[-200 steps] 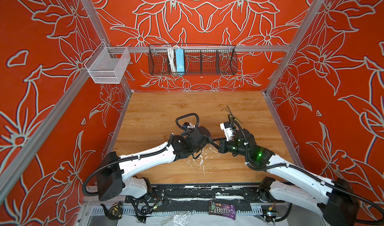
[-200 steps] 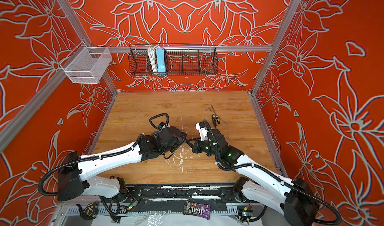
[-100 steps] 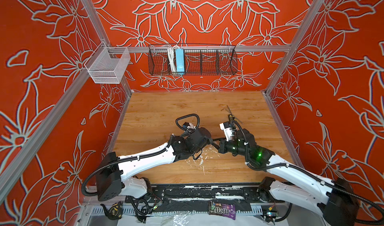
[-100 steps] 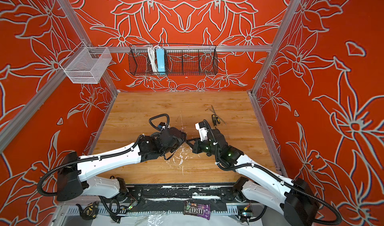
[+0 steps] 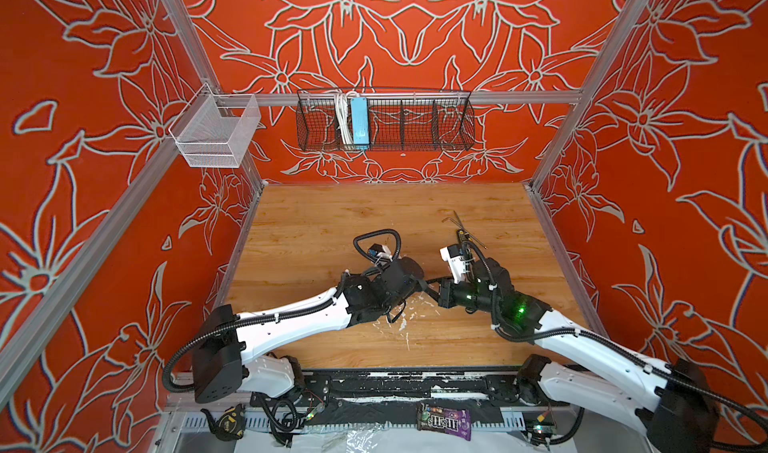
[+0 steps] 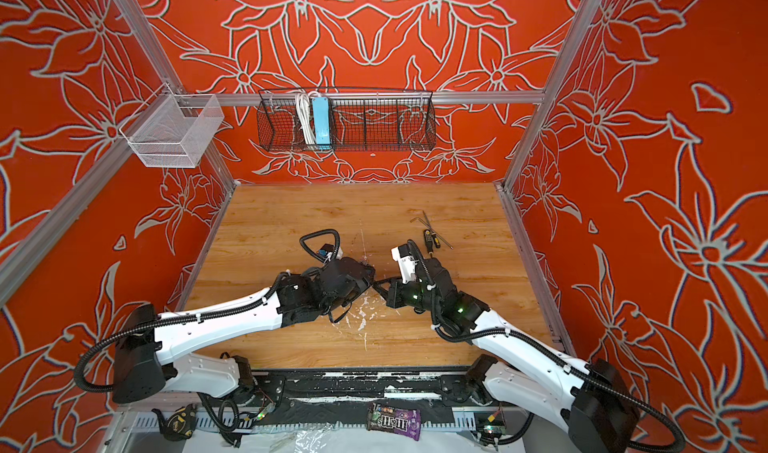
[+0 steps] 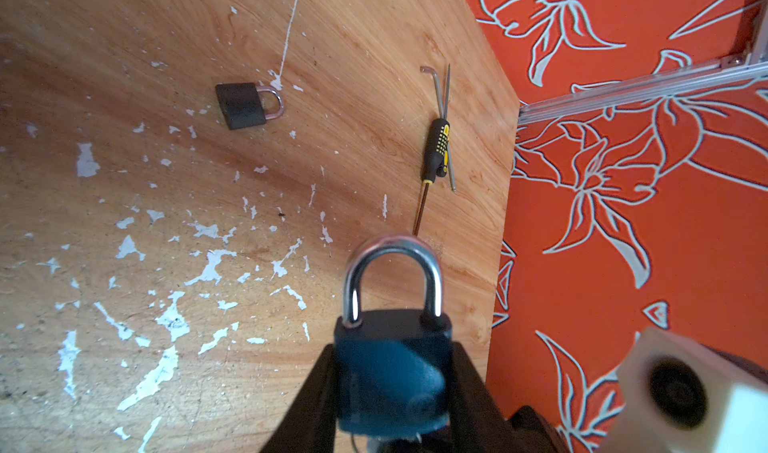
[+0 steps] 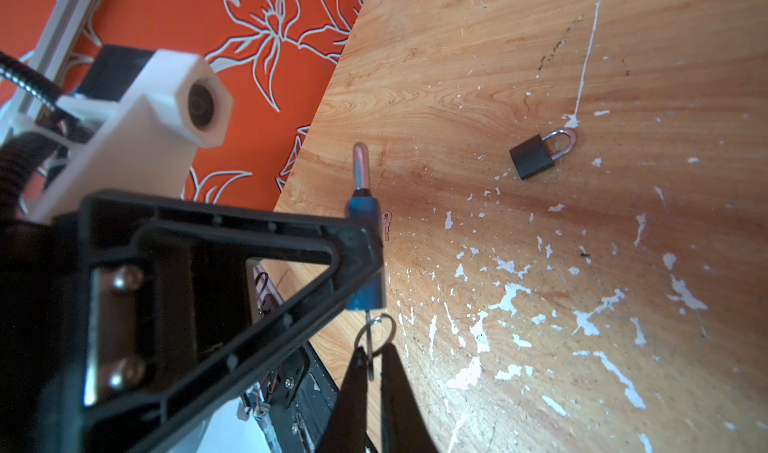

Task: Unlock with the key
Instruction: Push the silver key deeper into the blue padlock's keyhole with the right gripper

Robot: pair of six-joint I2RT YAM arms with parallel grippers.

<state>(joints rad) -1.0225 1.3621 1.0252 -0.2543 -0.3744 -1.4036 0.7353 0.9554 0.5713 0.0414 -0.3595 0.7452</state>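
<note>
**Inspecting padlock and key: lock clamped, key at the keyway**

The blue padlock is held clear of the wooden table, its body pinched between the fingers of the left gripper. The key is seen entering the end opposite the shackle. Its ring lies between the narrowly parted fingers of the right gripper; whether it is pinched cannot be told. A dark padlock is found lying on the table, well apart.

surface: wooden tabletop | on it: black padlock, screwdriver, hex key
</note>
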